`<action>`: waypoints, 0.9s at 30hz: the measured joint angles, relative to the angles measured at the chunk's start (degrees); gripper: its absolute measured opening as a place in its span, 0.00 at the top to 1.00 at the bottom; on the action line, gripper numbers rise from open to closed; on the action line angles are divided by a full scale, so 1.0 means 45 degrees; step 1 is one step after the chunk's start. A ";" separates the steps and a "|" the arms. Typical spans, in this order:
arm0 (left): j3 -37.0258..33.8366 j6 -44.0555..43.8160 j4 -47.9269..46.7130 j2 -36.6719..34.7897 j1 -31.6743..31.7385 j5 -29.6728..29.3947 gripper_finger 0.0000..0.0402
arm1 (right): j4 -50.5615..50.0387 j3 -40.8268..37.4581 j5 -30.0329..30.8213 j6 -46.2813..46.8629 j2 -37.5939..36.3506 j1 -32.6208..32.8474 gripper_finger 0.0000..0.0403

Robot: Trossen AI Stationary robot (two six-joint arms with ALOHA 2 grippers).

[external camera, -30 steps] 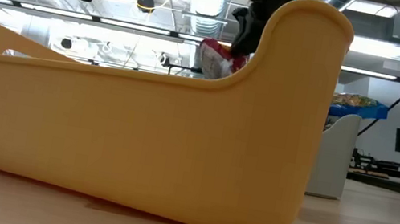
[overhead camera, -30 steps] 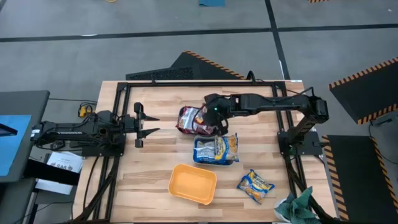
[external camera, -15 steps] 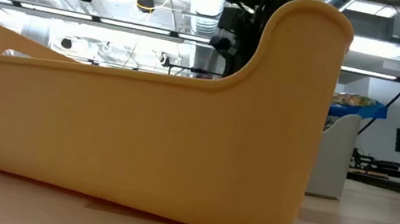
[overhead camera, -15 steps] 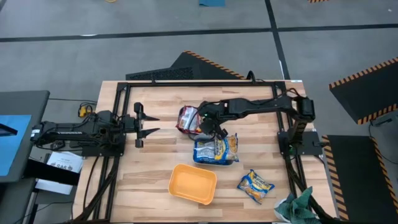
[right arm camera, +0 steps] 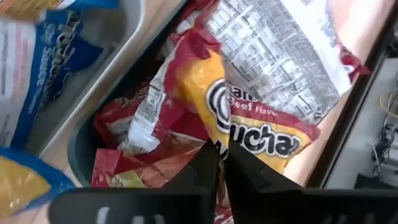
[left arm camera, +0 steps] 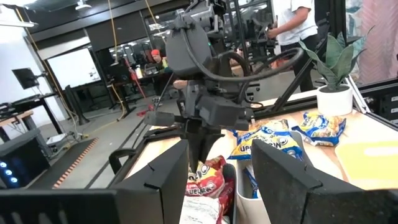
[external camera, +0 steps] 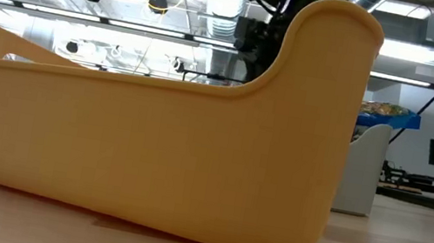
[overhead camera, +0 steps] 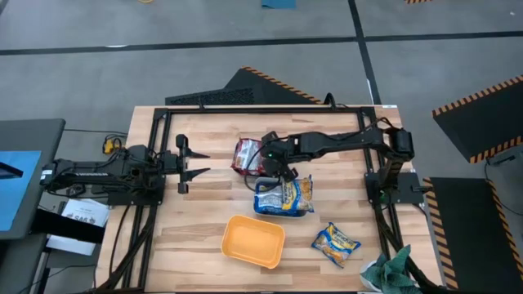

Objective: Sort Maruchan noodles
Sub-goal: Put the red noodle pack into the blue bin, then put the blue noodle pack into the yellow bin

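My right gripper point(overhead camera: 275, 167) reaches down into a dark tub point(overhead camera: 242, 167) that holds several red-silver noodle packets point(overhead camera: 248, 155), and it is shut on the top red packet point(right arm camera: 249, 124). Beside it, a light-grey tub point(overhead camera: 283, 211) holds blue-and-yellow packets point(overhead camera: 283, 194). One yellow-blue packet point(overhead camera: 335, 243) lies flat on the table at the near right. My left gripper point(overhead camera: 194, 163) waits open and empty at the table's left. Its wrist view shows the red packet point(left arm camera: 206, 185) below my right arm. My right gripper pinches the red packet at an edge near its printed yellow band point(right arm camera: 219, 134) between its two fingers. The fingers come from above, pointing down. The packet lies tilted on the other red packets in the dark tub point(right arm camera: 81, 149).
An empty orange tub point(overhead camera: 253, 241) stands near the front edge and fills the low view point(external camera: 142, 144). A green potted plant stands at the near right corner. Black frame rails point(overhead camera: 245, 110) border the table. People show in the room behind point(left arm camera: 292, 25).
My right gripper has gone toward the table's left and down with the red packet. The packet was held up in the air, then sank out of the low view behind the orange tub. It now rests on the red packets in the dark tub.
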 joint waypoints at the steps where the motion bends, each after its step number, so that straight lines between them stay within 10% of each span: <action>1: 0.0000 0.0000 -0.0005 0.0000 0.0000 0.0000 0.59 | 0.0057 0.0001 0.0060 0.0218 0.0004 0.0024 0.87; 20: 0.0000 0.0034 -0.0020 0.0000 0.0000 0.0010 0.59 | 0.0665 0.0788 0.1734 0.2585 -0.0001 0.0699 0.46; 27: 0.0001 0.0029 -0.0085 0.0000 0.0000 0.0010 0.59 | -0.3043 0.2030 0.2079 0.4823 -0.0001 0.1008 0.38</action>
